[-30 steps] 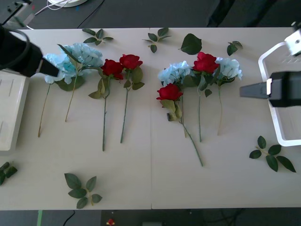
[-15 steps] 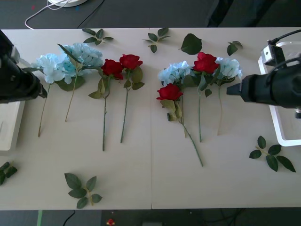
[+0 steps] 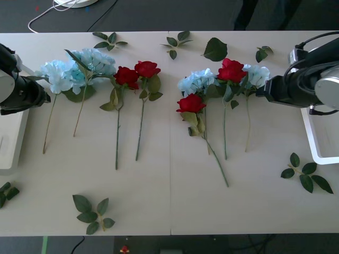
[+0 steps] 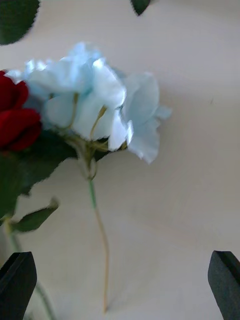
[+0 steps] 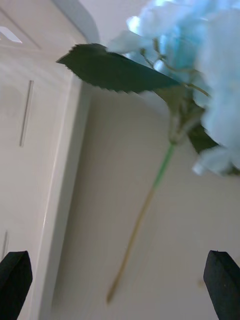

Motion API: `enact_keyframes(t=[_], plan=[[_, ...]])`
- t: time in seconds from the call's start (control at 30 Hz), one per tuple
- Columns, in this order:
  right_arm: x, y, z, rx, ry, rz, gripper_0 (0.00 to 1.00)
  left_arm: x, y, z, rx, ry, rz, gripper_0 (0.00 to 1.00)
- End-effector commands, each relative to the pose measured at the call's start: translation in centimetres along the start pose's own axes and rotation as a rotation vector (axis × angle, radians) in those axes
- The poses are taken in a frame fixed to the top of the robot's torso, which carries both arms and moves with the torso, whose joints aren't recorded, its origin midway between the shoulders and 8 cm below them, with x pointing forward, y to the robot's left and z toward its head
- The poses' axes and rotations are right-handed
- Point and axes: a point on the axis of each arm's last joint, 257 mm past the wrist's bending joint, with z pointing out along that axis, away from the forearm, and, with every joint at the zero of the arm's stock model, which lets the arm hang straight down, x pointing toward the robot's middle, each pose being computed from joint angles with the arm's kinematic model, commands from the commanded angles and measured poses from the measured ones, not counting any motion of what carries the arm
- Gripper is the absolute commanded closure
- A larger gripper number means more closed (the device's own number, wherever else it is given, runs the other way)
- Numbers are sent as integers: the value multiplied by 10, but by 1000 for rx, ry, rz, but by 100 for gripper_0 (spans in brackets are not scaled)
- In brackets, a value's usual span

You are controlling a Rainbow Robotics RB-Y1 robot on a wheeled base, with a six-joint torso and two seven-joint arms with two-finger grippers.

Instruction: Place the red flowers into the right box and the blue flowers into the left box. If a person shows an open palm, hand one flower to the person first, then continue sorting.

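**Both arms close in, nothing sorted yet**

All the flowers lie on the desk (image 3: 169, 201) in a row toward its far edge, and both trays look bare as far as they show. The left box (image 3: 11, 137) sits at the desk's left edge, the right box (image 3: 312, 143) at its right edge.

The left gripper (image 5: 120, 280) hangs by the left edge, fingers spread wide and holding nothing, just beside the stem of the leftmost blue flower (image 3: 55, 74). Over at the right, the right gripper (image 4: 120, 285) is released too, fingers at the corners of its wrist view, lined up over the thin stem of the rightmost blue flower (image 3: 258, 76), which touches a red rose (image 3: 231, 70).

So the whole job is ahead: four red flowers, among them the pair near the middle (image 3: 136, 74), go right; the blue ones go left. No open palm is on show, so sorting looks like the step in hand.
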Motion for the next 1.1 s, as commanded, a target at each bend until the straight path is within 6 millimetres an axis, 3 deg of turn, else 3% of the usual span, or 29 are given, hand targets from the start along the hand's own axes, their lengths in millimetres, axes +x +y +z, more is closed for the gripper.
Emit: enact_keyframes(t=[0.03, 0.23, 0.5, 0.67, 0.77, 0.93, 1.0, 1.1], plan=[[-19, 18, 15, 4, -33, -35, 0, -15, -4, 22, 32, -43, 80, 0], [-18, 27, 48, 42, -17, -68, 0, -19, -8, 44, 56, -84, 148, 0], [-23, 54, 90, 53, -33, -122, 0, -31, -35, 36, 96, -145, 264, 0], [-24, 61, 105, 54, -48, -134, 0, -23, -52, 39, 128, -133, 273, 0], [-24, 60, 111, 57, -52, -129, 0, -7, -59, 46, 152, -108, 246, 0], [-23, 60, 114, 61, -50, -128, 31, 16, -71, 58, 205, -98, 204, 0], [-21, 60, 116, 59, -53, -133, 67, 22, -76, 60, 217, -93, 197, 0], [-21, 58, 118, 59, -59, -141, 99, 26, -71, 63, 212, -91, 183, 0]])
